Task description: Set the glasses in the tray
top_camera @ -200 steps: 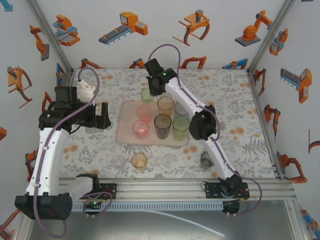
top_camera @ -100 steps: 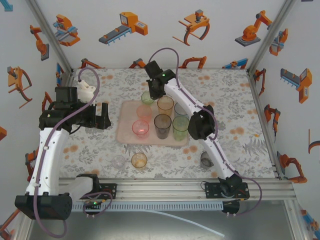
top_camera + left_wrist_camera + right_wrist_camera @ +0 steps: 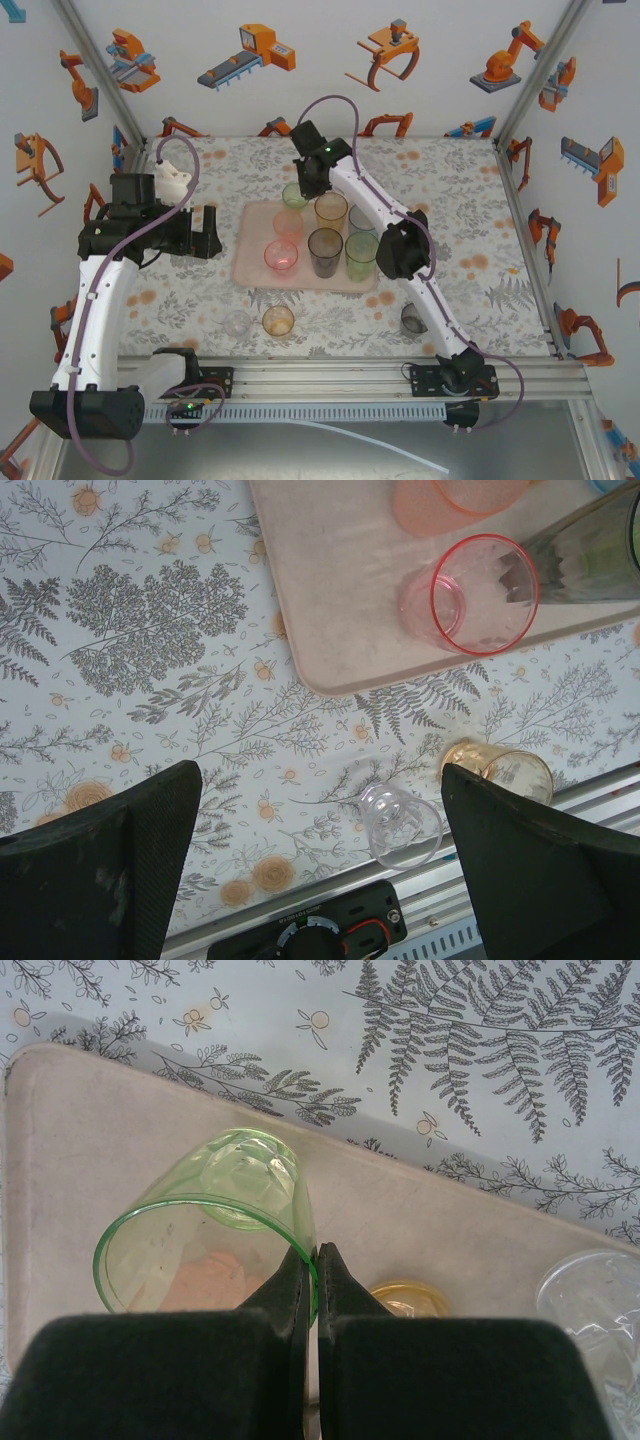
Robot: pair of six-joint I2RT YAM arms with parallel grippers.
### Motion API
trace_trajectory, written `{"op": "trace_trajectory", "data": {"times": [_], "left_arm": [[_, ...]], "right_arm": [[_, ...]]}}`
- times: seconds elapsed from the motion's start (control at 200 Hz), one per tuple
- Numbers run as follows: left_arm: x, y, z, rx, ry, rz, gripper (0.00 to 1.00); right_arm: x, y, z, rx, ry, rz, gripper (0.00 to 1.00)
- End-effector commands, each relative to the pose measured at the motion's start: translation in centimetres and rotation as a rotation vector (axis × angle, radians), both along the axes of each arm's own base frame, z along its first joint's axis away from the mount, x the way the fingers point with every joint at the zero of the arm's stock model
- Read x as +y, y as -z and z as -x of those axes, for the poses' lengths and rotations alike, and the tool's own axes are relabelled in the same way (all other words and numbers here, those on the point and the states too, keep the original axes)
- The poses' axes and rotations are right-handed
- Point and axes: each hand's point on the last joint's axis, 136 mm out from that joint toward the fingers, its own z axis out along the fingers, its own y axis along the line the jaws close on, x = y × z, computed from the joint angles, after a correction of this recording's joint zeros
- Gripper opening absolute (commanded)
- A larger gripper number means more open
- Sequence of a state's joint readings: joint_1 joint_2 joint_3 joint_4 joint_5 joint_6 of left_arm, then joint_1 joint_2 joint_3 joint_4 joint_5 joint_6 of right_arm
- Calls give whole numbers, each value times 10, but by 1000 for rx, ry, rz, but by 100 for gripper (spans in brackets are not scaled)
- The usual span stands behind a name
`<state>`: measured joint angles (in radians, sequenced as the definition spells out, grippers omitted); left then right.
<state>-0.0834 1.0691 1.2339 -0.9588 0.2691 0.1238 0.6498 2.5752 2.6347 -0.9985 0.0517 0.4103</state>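
Green tumbler: sits over the tray's far-left corner, upper centre of the overhead view. Whether its base touches the tray cannot be told.
Tray: pale pink, mid-table. Six other glasses stand in it: a short pink one, a tall amber one and a clear one in the upper row; a pink one, a smoky grey one and a green one in the lower row.
Outside the tray: a small clear tumbler and a short amber tumbler are side by side below the tray. A grey tumbler is at lower right, beside the right arm.
Progress: judged well past halfway. One glass is about to be released and three are left on the table.
Right claw: closed, pinching the green tumbler's rim wall between its fingers.
Right arm: stretched diagonally from the lower right, across the tray's right side.
Left claw: jaws wide apart, holding nothing, just left of the tray.
Left arm: bent, rising along the left of the frame.
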Motion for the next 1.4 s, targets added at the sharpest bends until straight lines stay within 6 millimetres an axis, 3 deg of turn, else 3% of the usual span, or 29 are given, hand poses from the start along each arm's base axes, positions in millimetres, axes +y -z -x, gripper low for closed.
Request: {"op": "trace_trajectory", "data": {"times": [0.0,1.397], "left_arm": [[1,4,4,14,-5,6,97],[0,6,3,19,1,15,97]], "right_arm": [[0,1,0,15,-1,-9,0],[6,14,1,52,-14,-33,4]]}}
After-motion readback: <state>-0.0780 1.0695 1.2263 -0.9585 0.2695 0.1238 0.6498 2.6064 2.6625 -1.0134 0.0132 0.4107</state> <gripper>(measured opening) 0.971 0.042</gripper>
